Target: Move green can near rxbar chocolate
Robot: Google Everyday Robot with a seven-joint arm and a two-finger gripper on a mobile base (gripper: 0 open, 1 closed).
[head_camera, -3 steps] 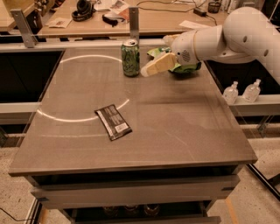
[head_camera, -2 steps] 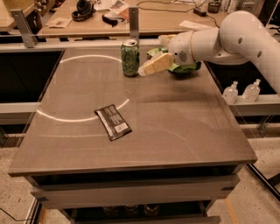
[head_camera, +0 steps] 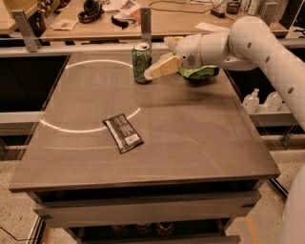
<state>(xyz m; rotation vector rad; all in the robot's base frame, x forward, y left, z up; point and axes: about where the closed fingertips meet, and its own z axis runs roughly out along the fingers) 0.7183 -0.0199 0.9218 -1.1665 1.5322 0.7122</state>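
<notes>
The green can (head_camera: 141,62) stands upright at the far middle of the table, silver top up. The rxbar chocolate (head_camera: 123,132), a flat black wrapper with a white label patch at its near end, lies on the table's near-left part, well in front of the can. My gripper (head_camera: 157,58) reaches in from the right at can height. It is open, with its cream fingers (head_camera: 162,68) spread. The nearer fingertip is at the can's right side. The can stands on the table and is not lifted.
A green chip bag (head_camera: 200,74) lies just behind my wrist at the far right of the table (head_camera: 205,143). A desk with headphones and papers (head_camera: 90,9) runs behind. Bottles (head_camera: 261,101) stand on a low shelf at the right.
My gripper has moved left toward the green can, and its near fingertip is now at the can's side. The can and the bar have not moved.
</notes>
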